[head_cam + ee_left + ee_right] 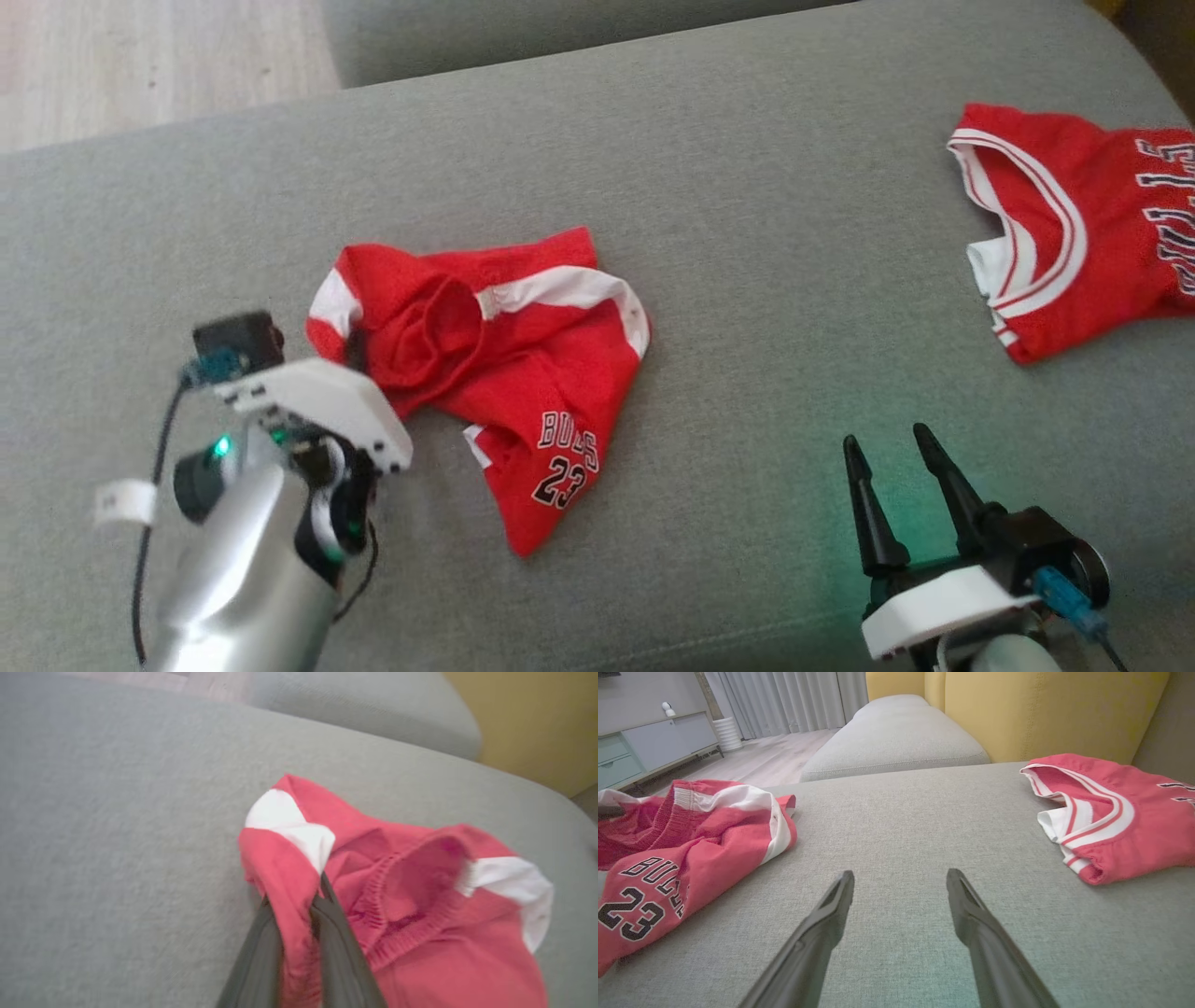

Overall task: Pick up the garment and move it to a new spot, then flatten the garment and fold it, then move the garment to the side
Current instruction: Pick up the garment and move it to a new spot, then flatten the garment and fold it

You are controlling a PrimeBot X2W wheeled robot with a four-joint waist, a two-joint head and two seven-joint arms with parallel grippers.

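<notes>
On the grey cushion (747, 233) | left pincer (294, 891) clamped on shorts (523, 373) edge | right pincer (892, 446) wide, empty | risk: small pinch may slip on lifting, shorts drop bunched

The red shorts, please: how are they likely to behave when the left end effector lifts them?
The red shorts lie crumpled in soft folds, so they will probably hang limp. The left end effector pinches one edge only, so the rest will likely trail. They look thin, probably light.

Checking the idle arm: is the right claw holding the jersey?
No, the right claw stands open over the bare sofa cushion, apart from the jersey.
</notes>
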